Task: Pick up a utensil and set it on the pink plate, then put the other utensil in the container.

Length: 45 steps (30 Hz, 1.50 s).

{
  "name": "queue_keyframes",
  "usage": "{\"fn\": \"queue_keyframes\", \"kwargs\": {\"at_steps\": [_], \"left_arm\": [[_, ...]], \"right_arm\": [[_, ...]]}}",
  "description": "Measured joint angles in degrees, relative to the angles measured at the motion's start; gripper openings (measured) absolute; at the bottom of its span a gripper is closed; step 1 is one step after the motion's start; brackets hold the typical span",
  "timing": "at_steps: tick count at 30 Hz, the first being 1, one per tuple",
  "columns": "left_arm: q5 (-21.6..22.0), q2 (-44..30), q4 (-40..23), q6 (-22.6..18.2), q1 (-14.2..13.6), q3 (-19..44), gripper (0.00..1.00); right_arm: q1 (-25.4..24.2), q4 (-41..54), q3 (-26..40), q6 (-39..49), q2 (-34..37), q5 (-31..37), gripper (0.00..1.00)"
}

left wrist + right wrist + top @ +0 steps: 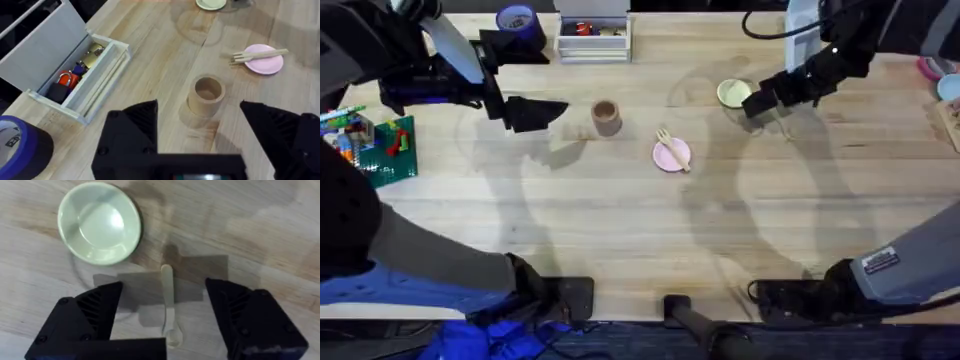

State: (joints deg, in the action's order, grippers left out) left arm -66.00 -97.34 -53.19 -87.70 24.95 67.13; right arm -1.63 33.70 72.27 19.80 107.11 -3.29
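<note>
With the fork already lying across the pink plate, the wooden spoon is what remains. It lies flat on the table at the far right, directly beneath the right gripper, whose 2 fingers are spread wide on either side, its long axis running across their closing line. The left gripper hangs open just beside the container, so the right arm is the nearer to the spoon.

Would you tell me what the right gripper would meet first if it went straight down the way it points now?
Most likely the wooden spoon, which lies on the table between the open jaws of the right gripper; its height above it is unclear.
</note>
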Motion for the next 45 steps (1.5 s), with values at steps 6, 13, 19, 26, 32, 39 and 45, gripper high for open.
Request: {"fn": "queue_keyframes", "kwargs": {"at_steps": [6,13,19,26,32,39,45], "left_arm": [[0.0,0.0,0.0,0.0,0.0,0.0,0.994],[0.0,0.0,0.0,0.0,0.0,0.0,0.993],[0.0,0.0,0.0,0.0,0.0,0.0,0.993],[0.0,0.0,0.0,0.0,0.0,0.0,0.993],[0.0,0.0,0.0,0.0,0.0,0.0,0.993],[0.0,0.0,0.0,0.0,0.0,0.0,0.993],[0.0,0.0,0.0,0.0,0.0,0.0,0.993]], "right_arm": [[-0.1,1.6,1.7,-0.4,1.4,-0.1,0.995],[0.0,3.0,2.7,-0.6,2.1,0.1,0.968],[-0.2,3.9,3.1,-0.6,2.3,0.5,0.824],[-0.2,5.5,3.3,-0.6,2.3,0.7,0.511],[-0.2,5.6,3.4,-0.5,2.3,1.1,0.372],[-0.3,5.6,3.4,-0.6,2.3,1.3,0.204],[-0.4,5.5,3.4,-0.6,2.3,1.4,0.174]]}}
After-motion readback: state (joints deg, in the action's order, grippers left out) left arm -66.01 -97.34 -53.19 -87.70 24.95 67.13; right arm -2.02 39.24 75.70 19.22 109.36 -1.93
